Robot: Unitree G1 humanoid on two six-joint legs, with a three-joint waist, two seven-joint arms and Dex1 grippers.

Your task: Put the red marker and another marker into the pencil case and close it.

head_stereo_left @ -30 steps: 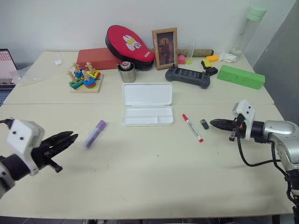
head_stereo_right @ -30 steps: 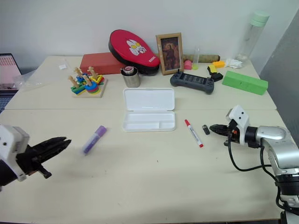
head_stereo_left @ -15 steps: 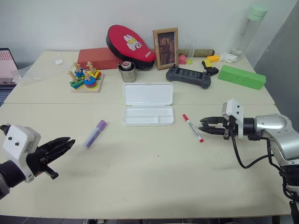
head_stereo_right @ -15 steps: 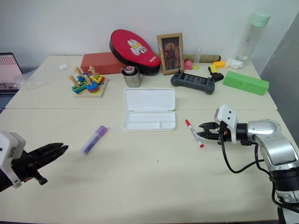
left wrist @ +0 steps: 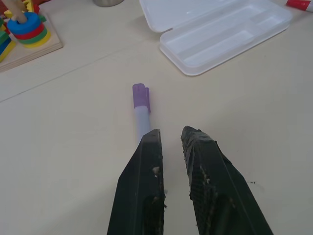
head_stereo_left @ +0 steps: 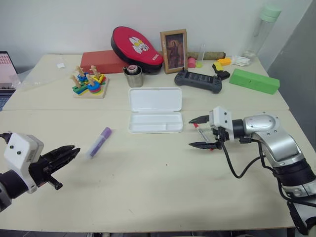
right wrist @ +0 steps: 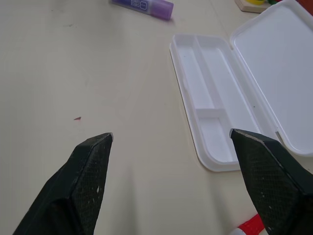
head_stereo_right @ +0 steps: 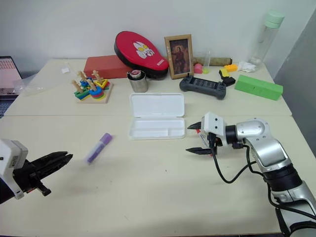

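Right pincer [head_stereo_left: 199,132] is spread wide, fingers pointing toward the robot's left, one finger on each side of the red marker [head_stereo_left: 203,136], which lies on the surface [head_stereo_left: 163,187] just right of the case [head_stereo_left: 155,111]. No contact between the fingers and that marker can be confirmed. In the right wrist view the marker's red end [right wrist: 252,227] shows beside one finger.

Left pincer [head_stereo_left: 66,154] hangs low over the near left part of the surface, fingers [left wrist: 142,186] nearly pressed together with a thin gap between them, holding nothing. It points toward the purple marker [head_stereo_left: 99,141], which lies flat on the surface, apart from the fingertips and well left of the case.

The case stands open, lid laid back flat, tray toward the robot. Its compartments hold nothing.

Along the far side of the surface: a wooden ring-stacking toy [head_stereo_left: 90,84], a metal cup [head_stereo_left: 133,76], a red box [head_stereo_left: 102,61], a red pad [head_stereo_left: 136,45], a framed picture [head_stereo_left: 174,51], a black controller [head_stereo_left: 199,81], a green box [head_stereo_left: 255,81]
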